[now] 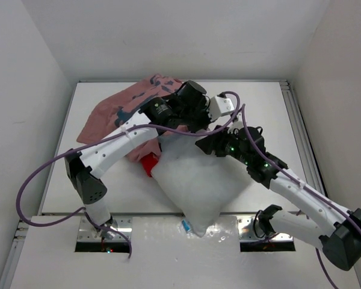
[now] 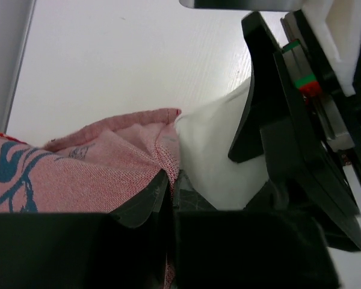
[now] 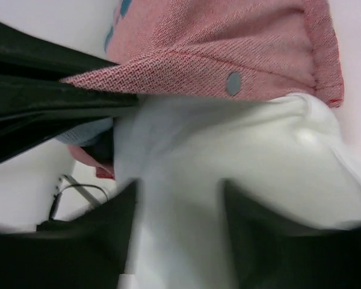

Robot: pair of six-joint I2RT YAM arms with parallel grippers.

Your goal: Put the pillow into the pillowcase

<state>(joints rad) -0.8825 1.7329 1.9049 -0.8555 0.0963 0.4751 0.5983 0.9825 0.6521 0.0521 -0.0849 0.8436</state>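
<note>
Left gripper [image 2: 170, 180] was pinched shut on the hem of the pillowcase [image 1: 117, 111], holding its mouth up over the far edge of the pillow [image 1: 195, 186]. Right gripper [image 3: 179, 194] had its jaws partly apart, straddling the white bulge just below that hem. The pillow lay mid-table, almost wholly outside the case, with its tagged corner hanging past the near edge of the table [image 1: 259, 102].

The thin hem could have slipped from the left pinch if the plump pillow dragged on it, letting the mouth fall shut. The right fingers might have pushed the hem inward with the pillow, or caught only loose cloth. The two grippers were crowded together and could have collided. The overhanging corner might have tipped the pillow off the table.

The arms hid the mouth from above, so how much of the pillow had entered was unclear. The right wrist view was blurred, so whether its fingers pressed the pillow could not be judged. A snap [image 3: 233, 83] showed on the hem, but its mate did not.
</note>
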